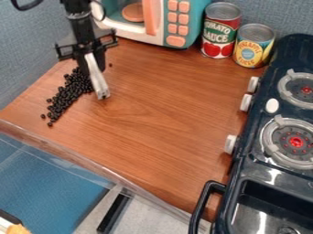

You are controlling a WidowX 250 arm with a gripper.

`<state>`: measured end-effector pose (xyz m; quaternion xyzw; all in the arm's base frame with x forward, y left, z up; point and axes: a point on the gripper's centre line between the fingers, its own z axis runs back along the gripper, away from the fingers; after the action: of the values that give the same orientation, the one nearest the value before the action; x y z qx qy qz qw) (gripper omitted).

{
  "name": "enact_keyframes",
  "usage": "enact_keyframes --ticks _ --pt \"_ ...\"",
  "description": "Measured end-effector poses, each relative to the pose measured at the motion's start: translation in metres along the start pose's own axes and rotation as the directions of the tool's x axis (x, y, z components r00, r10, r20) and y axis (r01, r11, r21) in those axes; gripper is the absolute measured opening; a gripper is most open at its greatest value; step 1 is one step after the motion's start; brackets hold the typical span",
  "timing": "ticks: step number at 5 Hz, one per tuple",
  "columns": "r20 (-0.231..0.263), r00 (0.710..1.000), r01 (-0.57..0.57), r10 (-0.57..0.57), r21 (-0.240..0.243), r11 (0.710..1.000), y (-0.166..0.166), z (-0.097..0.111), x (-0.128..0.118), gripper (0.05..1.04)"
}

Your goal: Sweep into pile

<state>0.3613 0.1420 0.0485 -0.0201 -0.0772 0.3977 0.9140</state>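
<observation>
As end effector [90,58] hangs, black beans [68,91] beside

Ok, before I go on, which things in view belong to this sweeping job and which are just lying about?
Part of the job:
- end effector, over the table's far left part
- pale tool, held in it
- small black pieces, strewn beside the tool
- wooden tabletop

Just lying about:
- red can
- yellow can
- toy microwave
- toy stove
</observation>
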Motion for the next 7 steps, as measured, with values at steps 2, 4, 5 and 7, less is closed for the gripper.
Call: enact_keyframes --ticks 2,4,5,7 --pt "-0.018 0.976 0.218 -0.219 -0.050 0.975 -0.042 0.009 -0.036 0.327" --pt "-0.051 0.846 0.533 -0.531 0.057 0.844 -0.035 0.002 -0.083 0.326" --pt "-0.057 0.772 0.635 -0.633 0.100 0.766 -0.027 0.005 -0.100 0.327" --pt "-0.102 0.672 0.740 -0.734 0.133 0.659 -0.007 0.000 -0.115 0.327"
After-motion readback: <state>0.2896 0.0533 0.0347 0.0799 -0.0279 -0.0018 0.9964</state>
